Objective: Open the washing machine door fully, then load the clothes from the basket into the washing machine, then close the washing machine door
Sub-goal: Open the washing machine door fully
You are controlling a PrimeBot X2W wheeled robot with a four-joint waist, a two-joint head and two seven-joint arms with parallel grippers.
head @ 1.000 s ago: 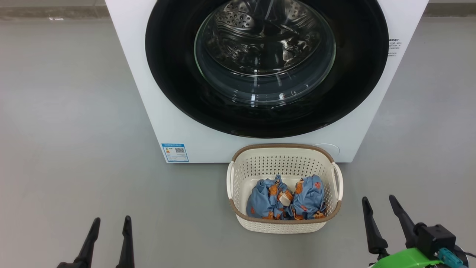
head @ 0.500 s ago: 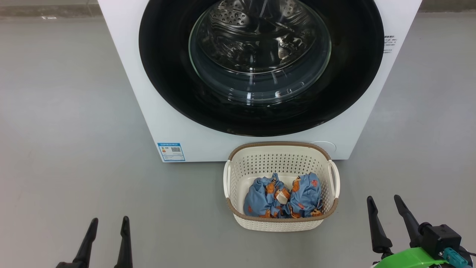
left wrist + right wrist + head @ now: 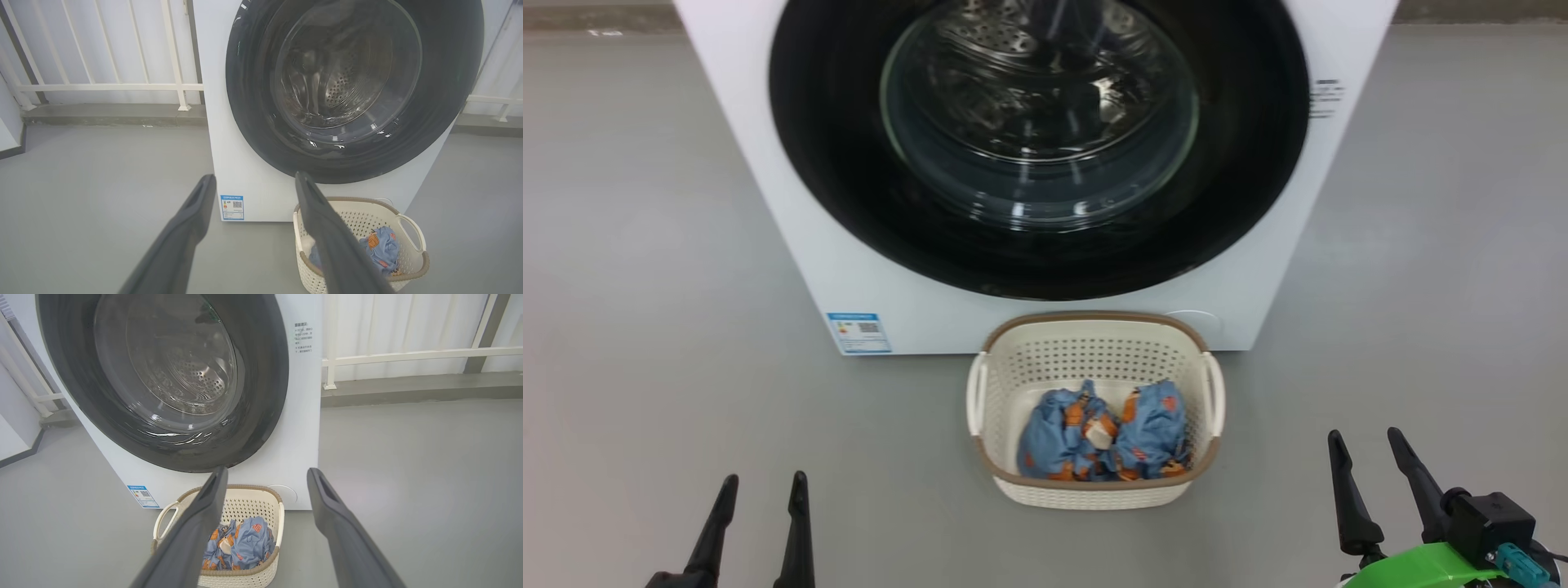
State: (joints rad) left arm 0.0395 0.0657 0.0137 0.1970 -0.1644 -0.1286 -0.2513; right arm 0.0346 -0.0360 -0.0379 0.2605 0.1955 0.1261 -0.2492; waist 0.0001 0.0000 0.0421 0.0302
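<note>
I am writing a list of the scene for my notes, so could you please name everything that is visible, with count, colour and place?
washing machine: one, white, on the floor straight ahead
washing machine door: one, black rim with clear glass, on the machine front, closed
label sticker: one, blue, machine's lower left corner
basket: one, cream with brown rim, on the floor before the machine
clothes: one bundle, light blue with orange print, inside the basket
floor: grey, all around
railing: white, behind the machine
left gripper: one, dark fingers, lower left, open, empty
right gripper: one, dark fingers, lower right, open, empty
</note>
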